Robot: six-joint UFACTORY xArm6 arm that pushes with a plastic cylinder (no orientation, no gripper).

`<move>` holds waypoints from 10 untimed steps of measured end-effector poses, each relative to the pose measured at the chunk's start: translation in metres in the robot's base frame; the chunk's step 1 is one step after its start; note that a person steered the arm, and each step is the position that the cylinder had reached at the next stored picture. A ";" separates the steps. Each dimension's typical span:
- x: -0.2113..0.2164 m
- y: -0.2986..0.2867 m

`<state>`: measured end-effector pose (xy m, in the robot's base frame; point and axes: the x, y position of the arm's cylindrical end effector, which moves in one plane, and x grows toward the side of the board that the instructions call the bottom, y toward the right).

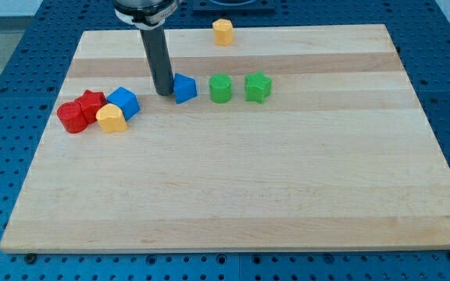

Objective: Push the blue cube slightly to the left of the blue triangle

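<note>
The blue cube (123,102) sits at the view's left, in a cluster with other blocks. The blue triangle (184,88) stands further right, near the board's upper middle. My tip (163,93) is down on the board, right against the triangle's left side, about fifty pixels right of the cube. The rod rises from it to the view's top.
A red cylinder (72,117), a red star (91,102) and a yellow block (111,119) crowd the blue cube's left and bottom. A green cylinder (220,88) and a green block (258,87) lie right of the triangle. A yellow block (223,32) sits at the top edge.
</note>
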<state>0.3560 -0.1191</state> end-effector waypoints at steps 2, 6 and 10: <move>0.049 -0.033; 0.134 -0.067; 0.066 -0.183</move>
<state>0.4218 -0.3019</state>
